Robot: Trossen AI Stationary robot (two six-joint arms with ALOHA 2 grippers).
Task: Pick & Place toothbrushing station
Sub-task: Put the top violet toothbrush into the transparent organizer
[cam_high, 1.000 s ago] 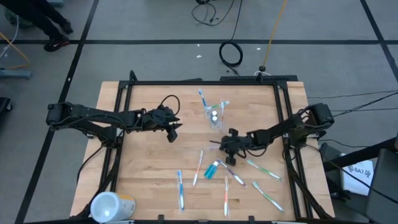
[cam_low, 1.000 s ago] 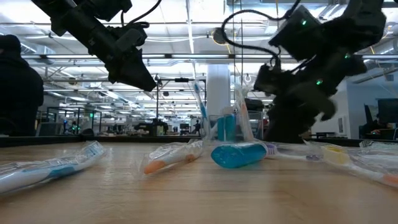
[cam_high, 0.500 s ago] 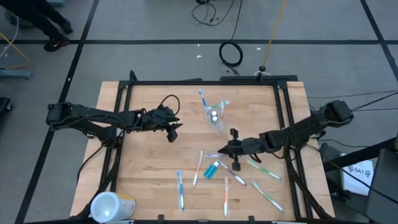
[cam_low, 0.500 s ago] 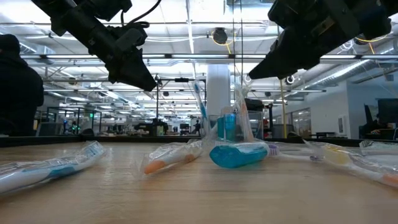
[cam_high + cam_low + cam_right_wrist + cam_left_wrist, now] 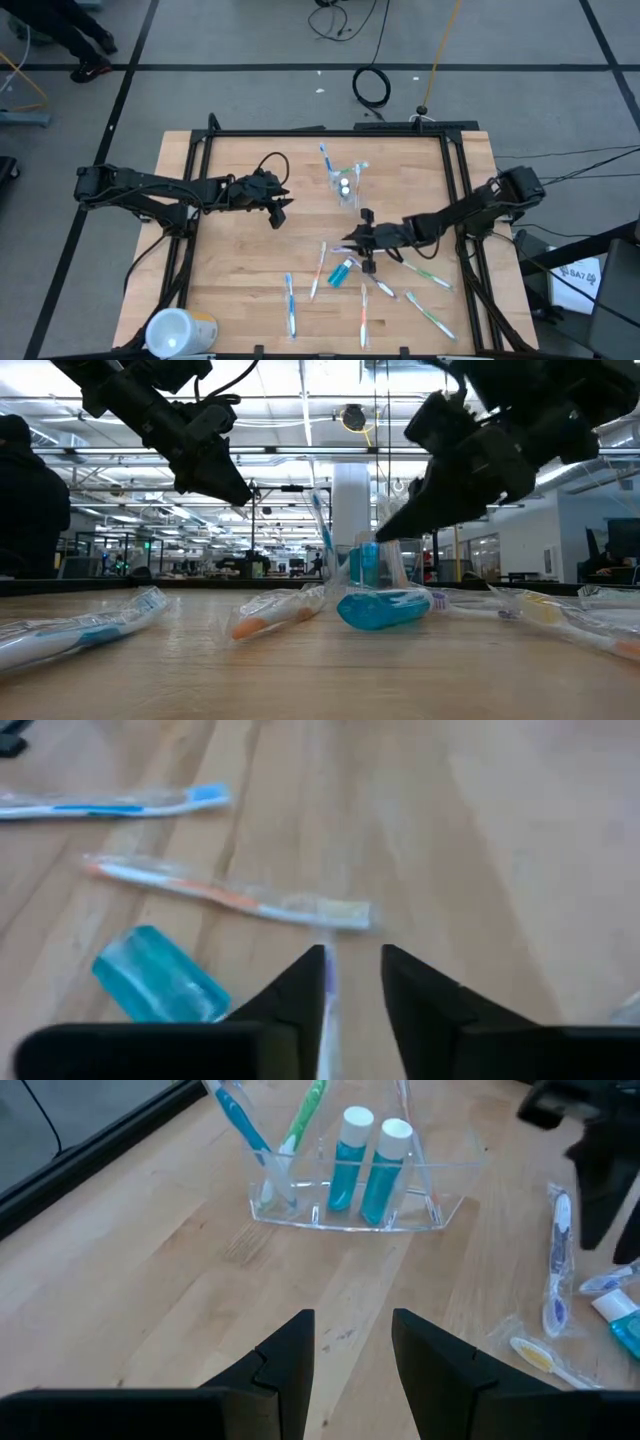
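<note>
Grippers first, from left to right. My left gripper (image 5: 277, 208) hangs above the left half of the table (image 5: 230, 270), jaws parted with bare wood between the fingers (image 5: 285, 1365), holding nothing. Just right of it, toward the far edge, stands the clear plastic holder (image 5: 345, 184) (image 5: 345, 1205); upright in it are two small blue toothpaste tubes (image 5: 365, 1165) with white caps, plus a blue-handled toothbrush (image 5: 240, 1125) and a green one (image 5: 305, 1115) leaning out at the far side.

Near the middle of the table lie the loose pieces, each in a clear wrapper: a blue toothbrush (image 5: 290, 305) at the near left, an orange-handled one (image 5: 318, 270) (image 5: 230, 897), and a small blue tube (image 5: 342, 270) (image 5: 160, 978) lying flat just beside it.

My right gripper (image 5: 364, 243) (image 5: 350, 982) is low over this cluster, jaws a narrow way apart, with the thin handle of a purple-white toothbrush (image 5: 326, 990) on the table below the fingers; they hold nothing. Farther right, more wrapped toothbrushes lie scattered, among them two green ones (image 5: 425, 272) (image 5: 430, 317).

At the near left corner lies a large white and yellow cylinder (image 5: 180, 332).
</note>
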